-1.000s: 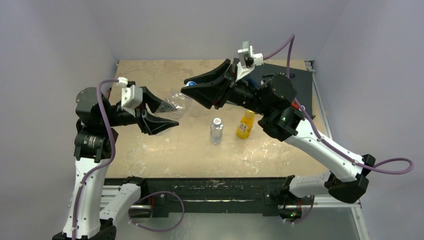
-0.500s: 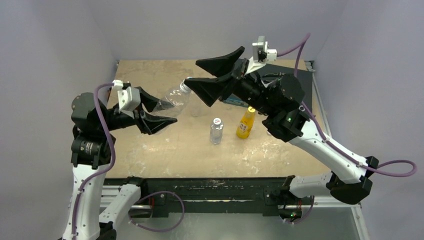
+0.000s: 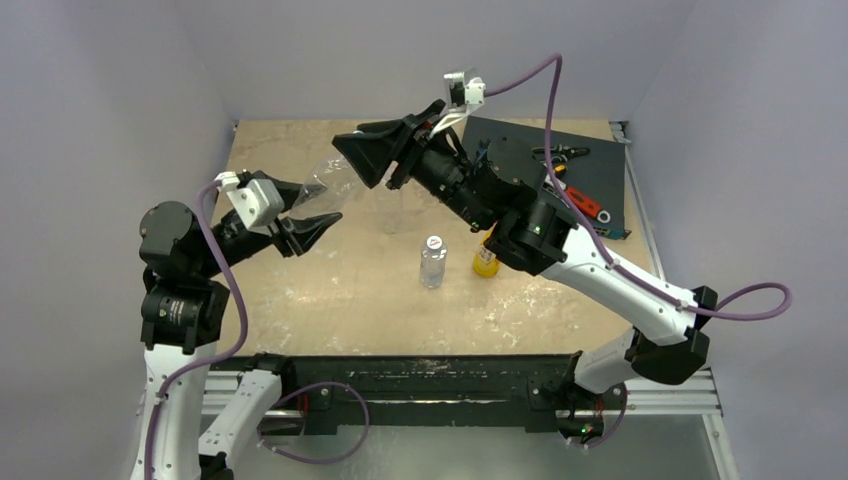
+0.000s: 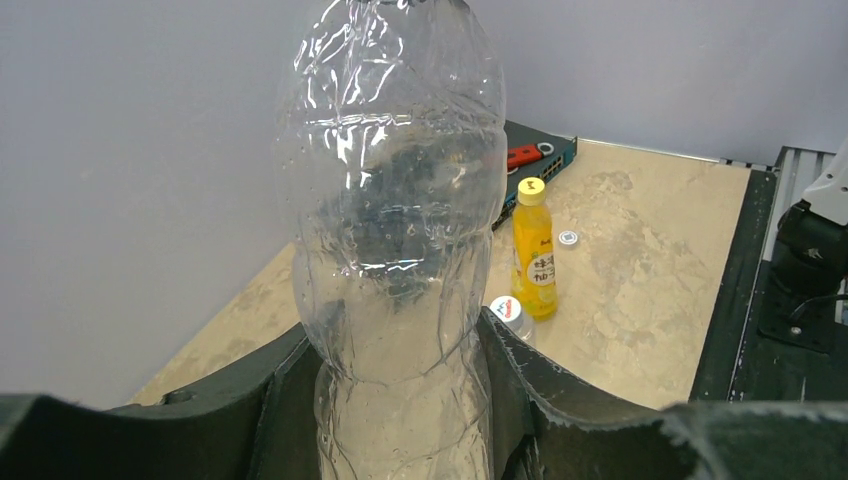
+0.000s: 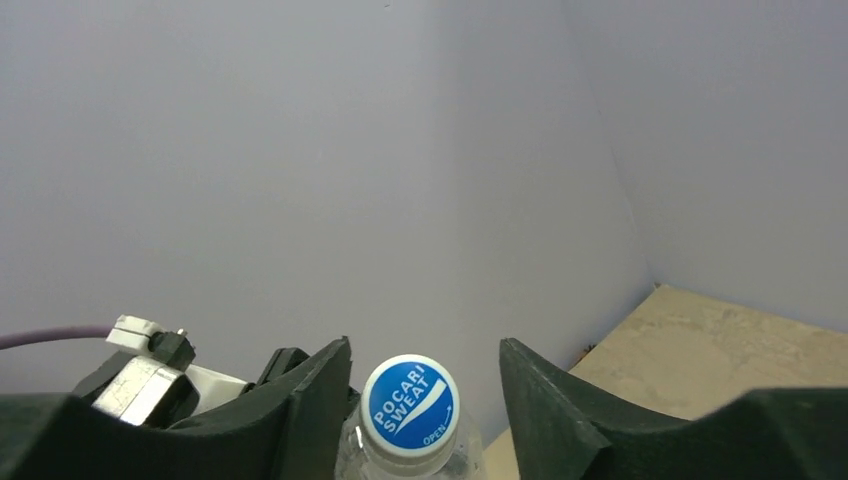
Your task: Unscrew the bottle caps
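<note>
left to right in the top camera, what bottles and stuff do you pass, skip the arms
big clear bottle held up in the air → small clear bottle with a white cap → yellow bottle, half hidden by the right arm → black mat with tools

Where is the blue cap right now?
The blue cap sits on the clear bottle, low in the right wrist view, between the open fingers of the right gripper.

The blue-topped cap [image 5: 409, 412] reads "POCARI SWEAT" with a small "OPEN" beneath.
</note>
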Robot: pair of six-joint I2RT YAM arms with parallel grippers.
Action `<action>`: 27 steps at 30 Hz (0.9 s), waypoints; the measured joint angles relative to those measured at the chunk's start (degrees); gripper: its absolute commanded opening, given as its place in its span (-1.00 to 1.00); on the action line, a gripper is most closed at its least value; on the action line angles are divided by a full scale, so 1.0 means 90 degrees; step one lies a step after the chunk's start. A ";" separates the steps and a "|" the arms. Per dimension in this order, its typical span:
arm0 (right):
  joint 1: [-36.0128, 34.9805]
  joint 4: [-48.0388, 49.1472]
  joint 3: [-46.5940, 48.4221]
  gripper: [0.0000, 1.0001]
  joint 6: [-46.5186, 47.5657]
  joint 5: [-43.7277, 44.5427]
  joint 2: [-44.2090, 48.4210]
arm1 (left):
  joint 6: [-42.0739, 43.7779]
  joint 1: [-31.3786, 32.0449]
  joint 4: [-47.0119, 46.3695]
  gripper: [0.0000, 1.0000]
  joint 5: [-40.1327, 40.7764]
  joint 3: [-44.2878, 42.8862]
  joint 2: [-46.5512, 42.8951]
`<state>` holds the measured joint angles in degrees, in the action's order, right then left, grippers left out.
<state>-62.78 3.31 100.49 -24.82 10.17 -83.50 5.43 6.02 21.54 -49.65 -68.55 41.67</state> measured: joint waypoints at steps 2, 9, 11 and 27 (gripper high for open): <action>0.0000 0.0007 0.0000 -0.25 -0.0022 0.0085 0.0000 | 0.0029 0.0000 0.0015 -1.00 0.0070 0.0005 0.0007; -0.0010 0.0051 0.0000 -0.50 -0.0102 0.0104 0.0012 | 0.0044 0.0000 0.0039 -1.00 0.0121 0.0039 0.0015; 0.0002 0.0049 0.0000 -0.51 -0.0085 0.0095 0.0036 | 0.0046 0.0000 0.0034 -1.00 0.0119 0.0058 0.0015; 0.2470 -0.0964 -0.1124 -0.57 -0.0044 0.0631 0.1596 | 0.0124 0.0000 0.0155 -1.00 -0.0335 0.0107 0.0075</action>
<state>-40.56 -5.37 90.37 -25.21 15.86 -69.14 6.55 6.02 22.94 -52.66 -67.59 42.35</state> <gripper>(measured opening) 0.369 0.467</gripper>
